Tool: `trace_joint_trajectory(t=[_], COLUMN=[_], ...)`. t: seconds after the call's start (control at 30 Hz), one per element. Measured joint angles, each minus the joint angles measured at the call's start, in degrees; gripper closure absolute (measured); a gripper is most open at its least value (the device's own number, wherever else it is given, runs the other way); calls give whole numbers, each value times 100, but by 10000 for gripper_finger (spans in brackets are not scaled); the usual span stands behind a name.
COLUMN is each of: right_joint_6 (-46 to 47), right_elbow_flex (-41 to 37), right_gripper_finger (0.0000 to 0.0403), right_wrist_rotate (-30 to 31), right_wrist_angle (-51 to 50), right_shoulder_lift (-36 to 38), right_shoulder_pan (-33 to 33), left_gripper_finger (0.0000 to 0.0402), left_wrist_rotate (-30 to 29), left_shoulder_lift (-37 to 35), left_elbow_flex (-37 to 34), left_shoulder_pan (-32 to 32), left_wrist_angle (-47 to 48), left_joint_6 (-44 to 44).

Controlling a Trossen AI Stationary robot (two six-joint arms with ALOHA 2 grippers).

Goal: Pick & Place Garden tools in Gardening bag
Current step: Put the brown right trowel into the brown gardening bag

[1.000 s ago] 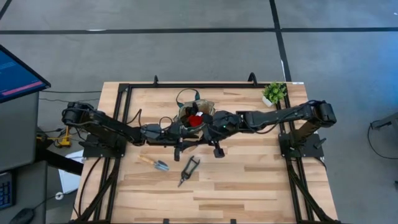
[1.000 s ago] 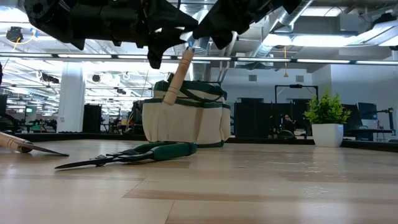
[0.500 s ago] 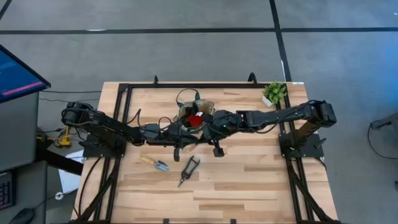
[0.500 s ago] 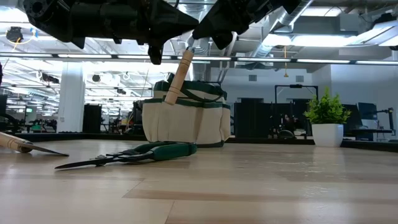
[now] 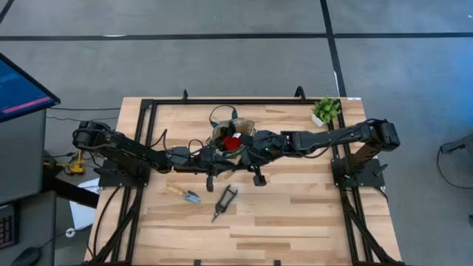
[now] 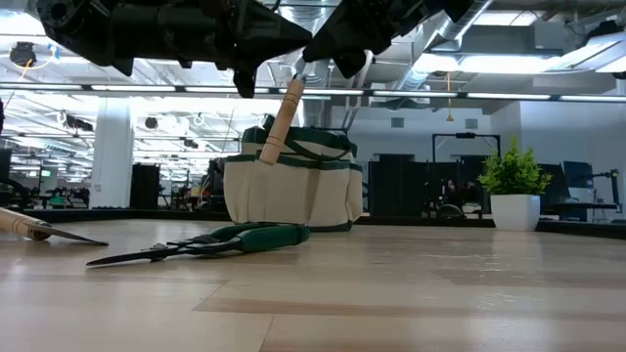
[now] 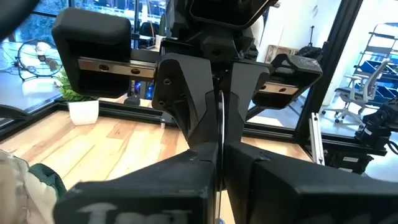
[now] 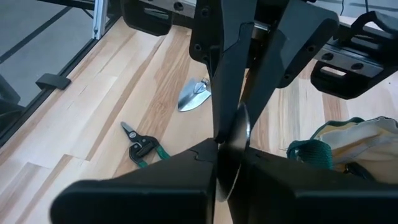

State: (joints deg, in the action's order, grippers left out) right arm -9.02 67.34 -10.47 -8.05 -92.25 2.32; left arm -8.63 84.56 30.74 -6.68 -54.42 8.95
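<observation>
Nearest the table's front edge, in front of the gardening bag (image 6: pixel 293 191), lie two garden tools. The green-handled pruners (image 6: pixel 220 240) rest flat with their blades pointing away from the bag. The trowel (image 5: pixel 185 194) lies beside them, farther from the bag's middle; the low view cuts off most of its wooden handle.

Above these, just in front of the bag's mouth, both grippers meet. The left gripper (image 7: pixel 219 118) has its jaws pressed together with a thin metal part between them. Its wrist view is largely blocked by the other arm's body. The right gripper (image 8: pixel 225 146) has its jaws clamped on the same thin shiny metal part. This appears to be the head of the wood-handled tool (image 6: pixel 282 122), though the fingers hide most of it. The tool's handle slants down to the bag, and its lower end hangs in front of the bag.

From above, the arms cover much of the bag. A red-and-black piece (image 5: pixel 233 142) shows inside the opening.

Beyond the bag, toward the table's far corner, stands a potted plant (image 5: pixel 326 111).
</observation>
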Motion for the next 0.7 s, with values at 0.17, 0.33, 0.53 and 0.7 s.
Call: trace_joint_trajectory(t=[0.17,0.33,0.53,0.7], right_joint_6=[111,90,94,92], right_elbow_flex=[1,10,20,28], right_gripper_finger=[367,310,210,148], right_wrist_rotate=[-12,-18,-17,1], right_wrist_angle=[-18,-97,-290,-416], right_shoulder_lift=[38,160,274,341], right_shoulder_pan=[-3,-3,-8,-90], left_gripper_finger=[400,400,401,401], left_wrist_rotate=[-1,-19,-8,5], left_shoulder_lift=[-4,-17,-20,7], left_elbow_flex=[2,25,26,4], left_shoulder_pan=[4,7,7,7], left_wrist_angle=[-28,-94,-59,72], left_joint_6=[2,-3,-25,-22])
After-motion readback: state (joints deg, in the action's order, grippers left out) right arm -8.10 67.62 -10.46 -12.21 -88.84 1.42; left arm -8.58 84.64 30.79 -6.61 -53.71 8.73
